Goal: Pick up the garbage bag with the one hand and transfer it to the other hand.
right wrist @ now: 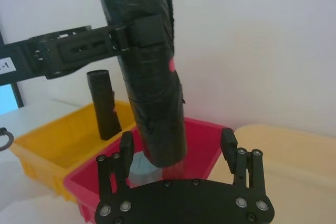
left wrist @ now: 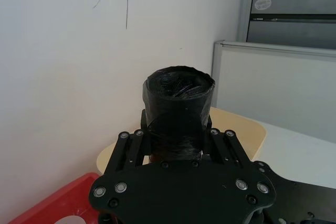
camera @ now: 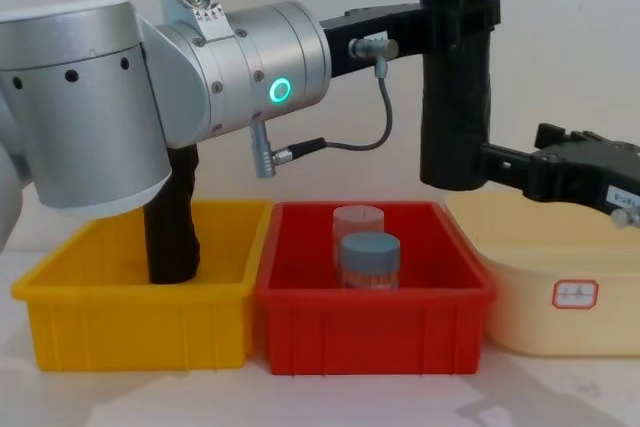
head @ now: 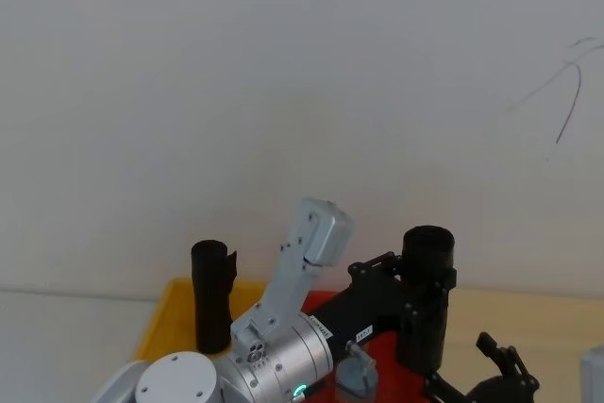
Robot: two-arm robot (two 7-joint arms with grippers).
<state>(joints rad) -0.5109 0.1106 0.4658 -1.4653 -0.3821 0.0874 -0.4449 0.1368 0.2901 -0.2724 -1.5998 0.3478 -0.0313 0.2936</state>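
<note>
Garbage bag (camera: pixel 455 67): black roll, held clear in the air above the right end of the red bin (camera: pixel 370 305). Long axis stood upright. Nothing touched its bottom end.

Left claw (right wrist: pixel 142 32): clenched on the garbage bag near its top and reaching in level from the left side. The grip was high, so the lower half of the roll hung free below it.

Right claw (right wrist: pixel 177 140): released, fingers spread wide. It came in from the right at the level of the roll's lower end. In the right wrist view the lower end appeared between the two fingers with a gap on each side. No contact could be confirmed from the chest view.

Relation that mattered: the roll still lay ahead of the right claw's fingertips, which had yet to move further left to straddle it. Judged that closing would need little further approach. The risk looked to be a low grip, near the very end of the roll.

Below: pink-lidded jar (camera: pixel 358 219) and blue-lidded jar (camera: pixel 370 247) stood in the red bin, under and left of the roll. A second black roll (camera: pixel 172 217) stood in the yellow bin (camera: pixel 140 322), well apart.
</note>
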